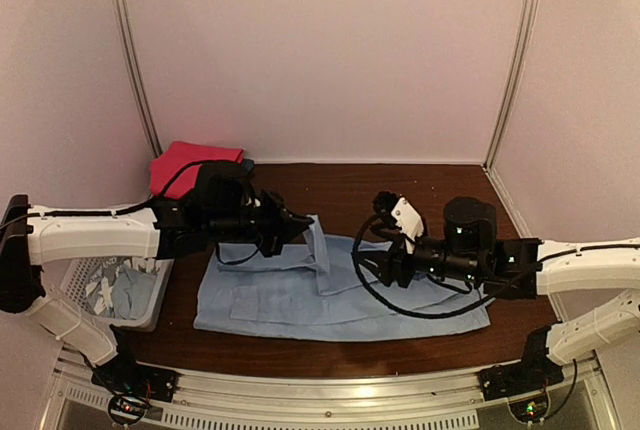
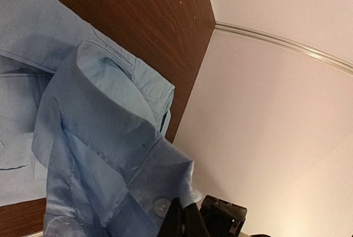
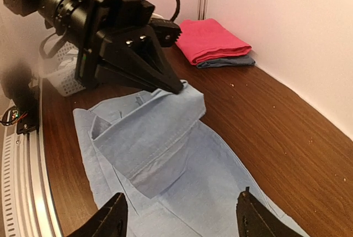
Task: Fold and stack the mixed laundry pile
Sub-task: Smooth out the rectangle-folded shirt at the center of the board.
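A large plain light blue shirt [image 1: 340, 300] lies spread flat across the wooden table. My left gripper [image 1: 302, 222] is shut on the shirt's cuff and holds the sleeve [image 2: 99, 132] lifted and doubled over the body. A button [image 2: 161, 205] shows right by the closed fingers [image 2: 182, 220]. The right wrist view shows that same gripper [image 3: 175, 86] pinching the raised fold [image 3: 149, 138]. My right gripper [image 1: 372, 272] hovers open high above the shirt's right half, its fingertips [image 3: 113, 215] wide apart with nothing between them. More light blue cloth [image 1: 128, 290] lies in the basket.
A white perforated basket [image 1: 100, 275] stands at the table's left edge. A folded magenta cloth [image 3: 212, 39] rests on a greyish-blue cloth [image 3: 229, 62] in the far left corner. White walls close the back and both sides. Bare wood [image 1: 420, 185] runs behind the shirt.
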Controlling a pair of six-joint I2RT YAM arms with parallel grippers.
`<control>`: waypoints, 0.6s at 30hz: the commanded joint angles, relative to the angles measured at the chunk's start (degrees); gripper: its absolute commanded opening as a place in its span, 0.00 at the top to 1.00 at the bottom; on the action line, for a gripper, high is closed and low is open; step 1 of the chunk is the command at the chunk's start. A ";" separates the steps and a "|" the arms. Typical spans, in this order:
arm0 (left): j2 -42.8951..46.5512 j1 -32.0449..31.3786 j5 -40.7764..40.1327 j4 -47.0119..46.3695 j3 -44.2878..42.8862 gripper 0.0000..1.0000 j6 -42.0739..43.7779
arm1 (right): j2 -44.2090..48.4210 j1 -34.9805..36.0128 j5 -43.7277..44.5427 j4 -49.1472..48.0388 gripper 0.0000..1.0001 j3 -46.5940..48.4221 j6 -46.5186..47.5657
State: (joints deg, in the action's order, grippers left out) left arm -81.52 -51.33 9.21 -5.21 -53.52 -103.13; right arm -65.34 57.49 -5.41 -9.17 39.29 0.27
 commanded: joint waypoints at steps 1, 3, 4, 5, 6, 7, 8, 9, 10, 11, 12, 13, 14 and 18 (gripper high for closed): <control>-0.51 -0.08 -0.78 -6.72 -3.44 1.00 -2.41 | -3.17 6.10 10.37 -7.15 0.31 0.79 7.00; -0.80 -0.06 -1.19 -7.44 -3.19 1.00 -3.15 | -4.86 8.15 12.01 -8.58 0.31 1.06 8.12; -1.11 -0.06 -1.00 -7.61 -3.25 1.00 -3.46 | -5.75 9.23 12.88 -8.78 0.30 1.43 8.52; -1.41 -0.08 -0.78 -8.16 -3.26 1.00 -3.56 | -6.76 9.75 13.40 -8.90 0.30 1.89 8.90; -1.71 -0.08 -0.45 -8.48 -3.26 1.00 -3.84 | -7.72 10.35 14.43 -8.95 0.30 2.41 9.38; -1.98 -0.08 -0.32 -8.76 -3.33 1.00 -4.06 | -8.92 11.29 15.88 -9.27 0.30 2.95 9.84; -2.15 -0.08 -0.25 -9.27 -3.35 1.00 -4.17 | -10.18 11.79 17.76 -9.30 0.29 3.58 10.37; -2.23 -0.08 0.09 -9.58 -3.36 1.00 -4.18 | -11.51 12.26 19.84 -9.06 0.29 4.34 11.10; -2.28 -0.08 0.12 -9.66 -3.39 1.00 -4.26 | -12.74 12.77 21.89 -9.30 0.30 4.91 11.91; -2.25 -0.05 -0.01 -9.72 -3.43 1.00 -4.28 | -13.84 13.08 24.17 -9.85 0.30 5.59 12.57; -2.10 -0.08 -0.12 -9.75 -3.37 1.00 -4.32 | -14.93 13.22 26.24 -10.12 0.31 6.26 13.00; -2.03 -0.06 -0.23 -9.70 -3.37 1.00 -4.17 | -15.94 13.32 28.43 -10.50 0.32 6.97 13.17; -1.94 -0.08 -0.33 -9.66 -3.35 1.00 -4.18 | -16.78 13.34 30.39 -10.77 0.35 7.69 13.29; -1.60 -0.08 -0.33 -9.17 -3.18 1.00 -3.77 | -17.81 13.37 34.30 -12.37 0.74 8.63 14.64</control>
State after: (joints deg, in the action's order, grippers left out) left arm -83.44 -51.33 9.02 -11.14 -55.27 -106.91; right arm -82.96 70.54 20.51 -18.31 45.95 13.06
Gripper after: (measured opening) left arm 0.008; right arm 0.450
